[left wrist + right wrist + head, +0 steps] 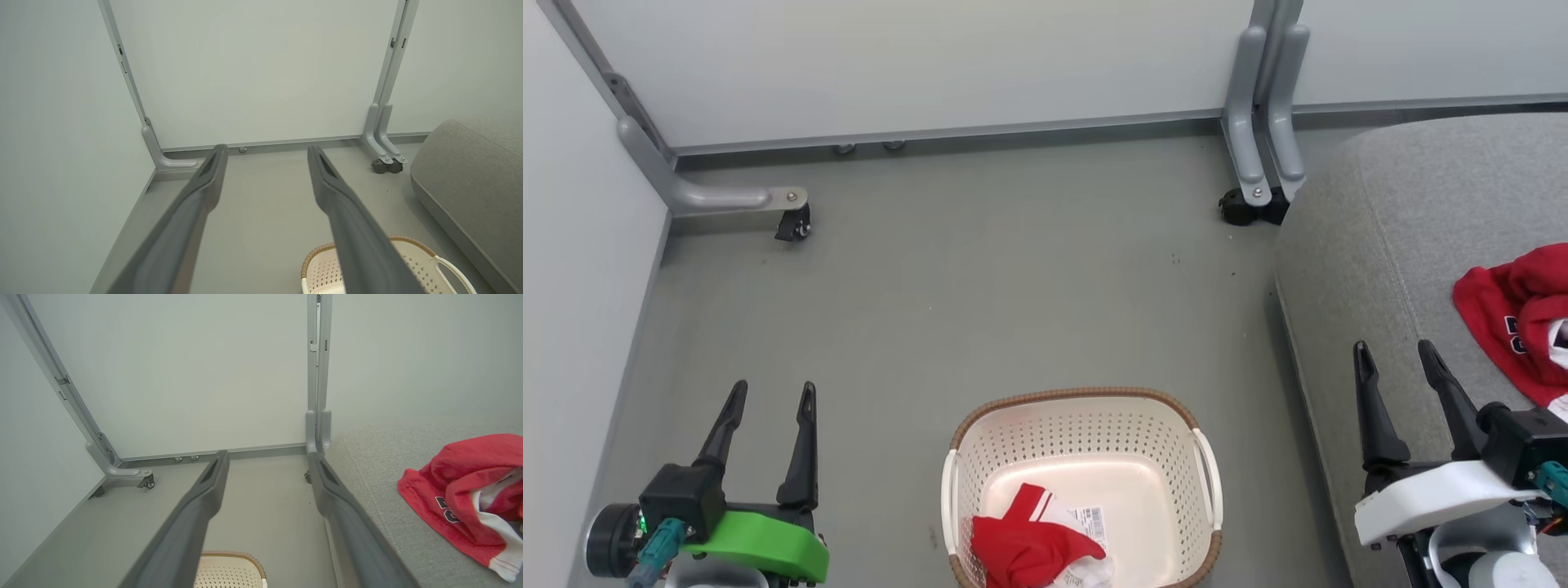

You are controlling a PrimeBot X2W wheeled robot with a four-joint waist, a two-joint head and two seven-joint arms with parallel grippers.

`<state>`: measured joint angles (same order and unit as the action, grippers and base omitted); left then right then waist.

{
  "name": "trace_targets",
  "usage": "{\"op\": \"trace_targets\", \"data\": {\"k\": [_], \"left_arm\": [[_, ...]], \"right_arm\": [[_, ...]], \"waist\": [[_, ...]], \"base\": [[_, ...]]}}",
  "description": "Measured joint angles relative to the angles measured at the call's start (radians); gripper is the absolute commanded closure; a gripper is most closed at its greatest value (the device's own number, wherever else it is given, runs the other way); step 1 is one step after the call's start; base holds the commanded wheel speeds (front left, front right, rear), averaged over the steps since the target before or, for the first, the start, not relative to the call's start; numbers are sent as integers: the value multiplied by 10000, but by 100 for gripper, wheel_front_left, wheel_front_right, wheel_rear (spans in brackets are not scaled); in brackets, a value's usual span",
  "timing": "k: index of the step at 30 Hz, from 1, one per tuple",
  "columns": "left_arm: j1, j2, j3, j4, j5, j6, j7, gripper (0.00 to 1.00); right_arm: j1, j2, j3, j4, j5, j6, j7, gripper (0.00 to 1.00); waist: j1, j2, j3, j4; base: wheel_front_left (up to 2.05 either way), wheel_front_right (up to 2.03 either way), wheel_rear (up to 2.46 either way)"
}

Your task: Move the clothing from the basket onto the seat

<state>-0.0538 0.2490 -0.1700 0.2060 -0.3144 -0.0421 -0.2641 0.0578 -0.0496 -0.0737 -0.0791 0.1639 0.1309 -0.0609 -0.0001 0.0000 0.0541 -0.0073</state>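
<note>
My left gripper (773, 388) hangs above the grey floor (1013, 269), to the left of the basket (1078, 394). Its two dark fingers stand wide apart and there is nothing between them. My right gripper (1392, 349) is on the other side, seen against the near edge of the seat (1380, 212). Its fingers are also spread wide and they hold nothing.

The clothing is in two places. One red garment (1025, 551) with white stripes lies crumpled on the bottom of the basket, in the near left corner. Some white fabric shows under it, and it touches the barcode sticker (1092, 523) beside it. The rest of the basket's bottom is bare. The other red garment (1515, 318), the one with dark blue lettering, lies bunched on the seat, to the right of my right gripper and apart from its fingers. The edge of the head view cuts it. In my right wrist view this garment (461, 490) shows a white lining and a white hem, and it rests on the grey woven fabric, well away from the seat's rounded corner.

The basket stands upright on the floor between my two grippers, near the seat but not touching it. Behind everything stand pale partition panels (931, 65) on grey metal feet with black castors (1250, 206).
</note>
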Motion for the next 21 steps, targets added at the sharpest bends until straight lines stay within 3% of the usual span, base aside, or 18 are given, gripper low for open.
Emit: {"op": "trace_targets", "data": {"k": [9,21], "left_arm": [[485,-198,127,360,249,-221,0,0],[538,-389,290,635,520,-437,0,0]], "right_arm": [[660,0,128,-600,-88,0,476,0],[814,0,165,-786,-92,0,660,0]], "waist": [[0,0,-667,-62],[0,0,-742,59]], "base": [[0,0,0],[0,0,0]]}}
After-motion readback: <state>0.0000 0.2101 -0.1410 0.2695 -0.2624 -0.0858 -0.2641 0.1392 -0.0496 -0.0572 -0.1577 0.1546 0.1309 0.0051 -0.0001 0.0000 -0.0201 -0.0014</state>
